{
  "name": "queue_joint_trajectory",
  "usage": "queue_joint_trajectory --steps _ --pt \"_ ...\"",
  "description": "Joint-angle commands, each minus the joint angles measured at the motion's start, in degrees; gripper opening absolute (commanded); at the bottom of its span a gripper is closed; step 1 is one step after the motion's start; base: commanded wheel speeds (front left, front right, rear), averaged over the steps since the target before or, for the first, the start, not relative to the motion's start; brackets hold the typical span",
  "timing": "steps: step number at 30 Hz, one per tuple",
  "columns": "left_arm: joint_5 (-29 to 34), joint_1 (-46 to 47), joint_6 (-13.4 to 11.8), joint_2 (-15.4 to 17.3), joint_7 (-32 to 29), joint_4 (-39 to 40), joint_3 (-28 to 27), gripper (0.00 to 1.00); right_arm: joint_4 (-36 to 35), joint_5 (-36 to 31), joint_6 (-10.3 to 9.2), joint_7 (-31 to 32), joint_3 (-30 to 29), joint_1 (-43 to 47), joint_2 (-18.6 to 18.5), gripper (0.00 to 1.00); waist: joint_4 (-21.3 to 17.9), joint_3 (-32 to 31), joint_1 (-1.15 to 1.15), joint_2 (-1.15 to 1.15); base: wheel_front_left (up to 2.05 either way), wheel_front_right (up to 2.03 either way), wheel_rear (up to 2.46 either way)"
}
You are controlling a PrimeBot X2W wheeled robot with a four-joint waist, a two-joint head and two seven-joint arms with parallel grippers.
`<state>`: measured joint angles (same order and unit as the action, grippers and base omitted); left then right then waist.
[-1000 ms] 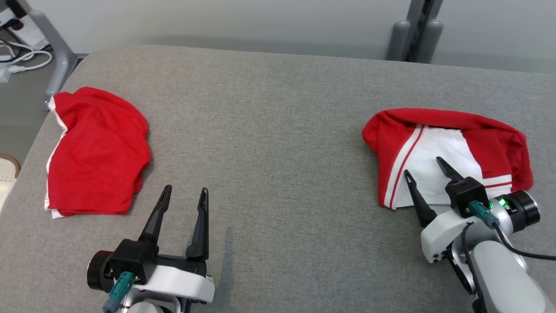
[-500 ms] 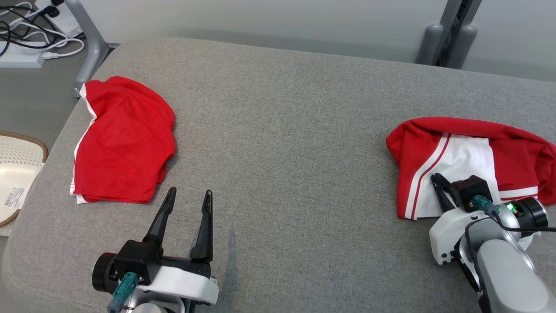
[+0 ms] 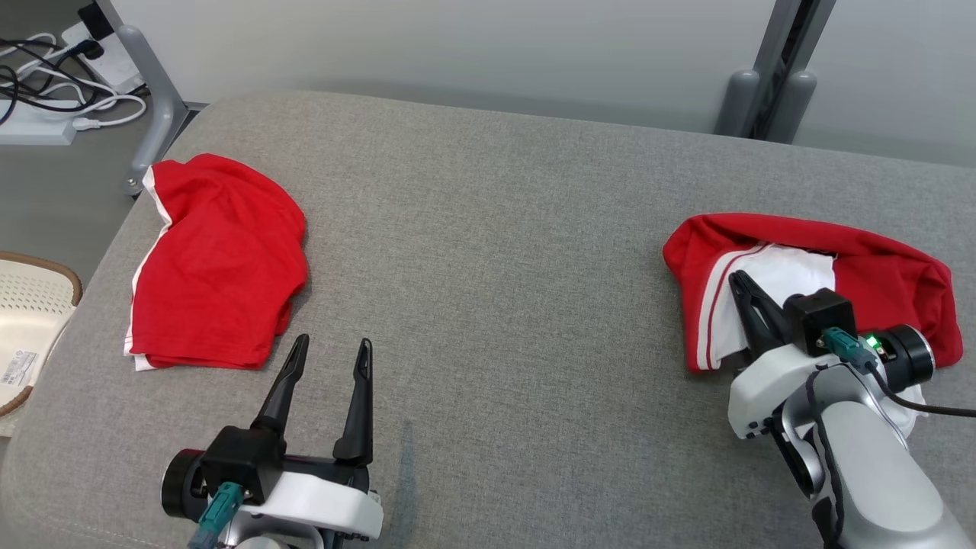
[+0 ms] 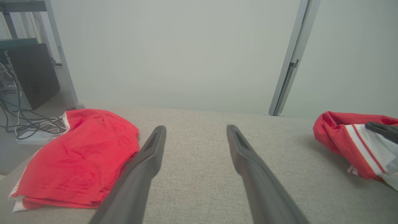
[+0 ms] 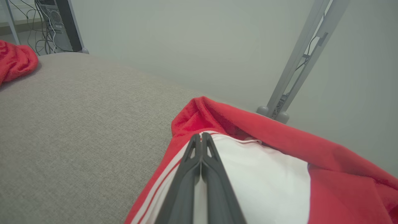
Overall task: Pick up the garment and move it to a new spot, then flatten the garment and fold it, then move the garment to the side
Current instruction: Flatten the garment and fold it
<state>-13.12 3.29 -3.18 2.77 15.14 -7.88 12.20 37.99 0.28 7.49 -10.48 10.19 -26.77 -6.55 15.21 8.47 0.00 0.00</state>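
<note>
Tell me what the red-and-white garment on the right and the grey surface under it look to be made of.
The red-and-white garment: soft knit fabric, maybe cotton or polyester jersey, matte; it slumps in rounded folds without sheen. The grey surface: woven upholstery cloth, matte, probably over padding; a flecked weave shows and its corners are rounded.

Pale wall [image 3: 457,46], grey metal post [image 3: 785,53], floor cables [image 3: 46,69]
</note>
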Motion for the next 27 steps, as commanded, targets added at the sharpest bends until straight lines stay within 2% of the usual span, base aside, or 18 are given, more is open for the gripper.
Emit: queue_joint_trajectory --steps 1,9,17,21,27 --pt "0.2 -0.3 -0.4 0.2 0.0 0.2 -0.2 1.0 -0.8 0.7 0.01 -0.7 0.4 -1.0 0.1 0.0 0.0 -0.3 0.0 0.0 0.0 0.0 0.0" --pt "-0.5 -0.2 -0.6 0.2 0.0 0.7 0.2 1.0 -5.5 4.5 0.01 -1.3 4.7 -4.6 0.8 0.0 0.5 -1.1 0.0 0.0 0.0 0.0 0.0" --pt "-1.7 0.4 -1.1 0.2 0.0 0.6 1.0 1.0 -7.7 9.8 0.01 1.0 10.8 -14.7 1.1 0.0 2.9 -0.4 0.0 0.0 0.0 0.0 0.0" --pt "-2.4 0.8 -1.4 0.2 0.0 0.6 1.8 1.0 -3.7 11.8 0.01 2.9 14.4 -20.7 0.9 0.0 4.6 0.3 0.0 0.0 0.0 0.0 0.0" --pt "-3.0 1.0 -1.9 0.2 0.0 0.5 2.5 1.0 5.6 15.2 0.01 5.1 19.3 -22.3 1.3 0.0 5.6 0.8 0.0 0.0 0.0 0.0 0.0"
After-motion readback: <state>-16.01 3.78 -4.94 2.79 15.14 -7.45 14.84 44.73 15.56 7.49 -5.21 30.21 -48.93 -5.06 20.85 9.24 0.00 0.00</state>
